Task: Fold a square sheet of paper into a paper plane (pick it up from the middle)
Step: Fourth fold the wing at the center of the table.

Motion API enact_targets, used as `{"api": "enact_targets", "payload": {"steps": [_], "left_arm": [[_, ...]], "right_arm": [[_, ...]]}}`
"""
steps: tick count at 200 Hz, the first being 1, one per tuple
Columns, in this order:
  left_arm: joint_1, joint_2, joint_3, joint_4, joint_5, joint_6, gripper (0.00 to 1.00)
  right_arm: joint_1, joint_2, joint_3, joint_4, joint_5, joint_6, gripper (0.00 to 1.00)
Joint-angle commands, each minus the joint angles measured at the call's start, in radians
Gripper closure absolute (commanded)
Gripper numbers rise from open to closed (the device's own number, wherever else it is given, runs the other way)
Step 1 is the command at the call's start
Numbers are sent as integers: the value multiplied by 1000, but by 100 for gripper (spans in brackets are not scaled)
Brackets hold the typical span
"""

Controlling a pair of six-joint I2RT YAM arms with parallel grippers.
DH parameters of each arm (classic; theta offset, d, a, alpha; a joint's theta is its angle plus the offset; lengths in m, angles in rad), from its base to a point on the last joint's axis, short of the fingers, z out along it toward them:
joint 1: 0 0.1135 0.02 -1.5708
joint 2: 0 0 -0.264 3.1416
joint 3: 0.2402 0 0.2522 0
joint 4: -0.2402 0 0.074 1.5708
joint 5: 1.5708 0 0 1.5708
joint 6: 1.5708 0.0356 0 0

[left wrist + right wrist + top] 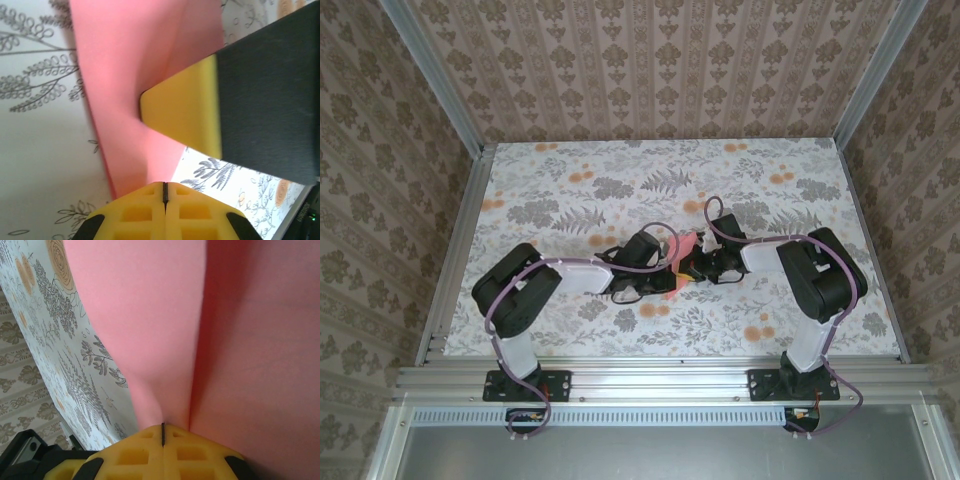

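The pink-red square sheet of paper (pixel 685 243) hangs bent between my two grippers over the middle of the table. In the left wrist view the sheet (pixel 125 75) runs down into my left gripper (pixel 164 186), whose yellow jaws are shut on its lower edge. A yellow finger (pixel 185 115) of the right gripper presses against the sheet from the right. In the right wrist view the sheet (pixel 150 315) shows a lengthwise crease ending at my right gripper (pixel 162 427), shut on it. From above, the left gripper (pixel 666 262) and the right gripper (pixel 690 264) nearly touch. The paper plane is not made yet.
The table (pixel 570 190) has a floral cloth with small orange flower prints (pixel 758 332). Aluminium rails (pixel 455 250) line its left, right and near edges, and patterned walls stand close behind. Both arms' elbows sit near the front corners.
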Motion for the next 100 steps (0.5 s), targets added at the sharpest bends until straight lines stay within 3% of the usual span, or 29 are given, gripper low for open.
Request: {"api": "enact_targets", "payload": {"steps": [1,44,100], "left_arm": [[3,25,-20,-44,-13,-11,100],[4,33,-62,-104,-22,-10,100],[7,29,-113,-128,-9,-8,100]], "right_arm": [[-8,68,-11,-66,93,3,95],[-30,73,19,-66,98,-22,95],[-130,129,116,-58,109,-48,95]]}}
